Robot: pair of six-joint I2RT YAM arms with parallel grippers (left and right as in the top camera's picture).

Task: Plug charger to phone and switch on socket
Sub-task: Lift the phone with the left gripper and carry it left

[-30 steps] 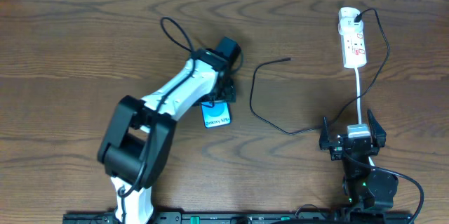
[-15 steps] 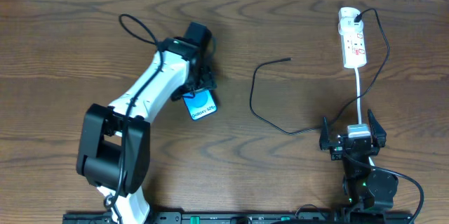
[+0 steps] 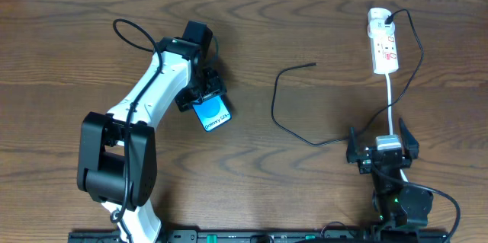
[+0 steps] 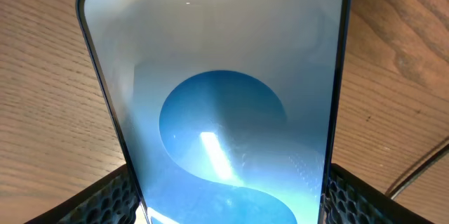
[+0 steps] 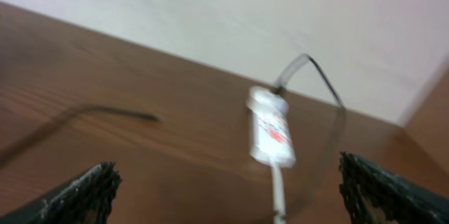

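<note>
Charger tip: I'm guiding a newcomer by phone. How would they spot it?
Start at the white power strip on the right of the table. A charger cable leaves its far end, loops down and left, then hooks back up to a loose tip on bare wood mid-table. Unlike the strip's thicker white cord, it is thin and black.

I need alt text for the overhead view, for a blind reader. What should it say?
The left pincer holds the phone, screen up, at a wooden table. The charger lies loose mid-table and runs to the white socket at far right; the right pincer is open, empty.
</note>
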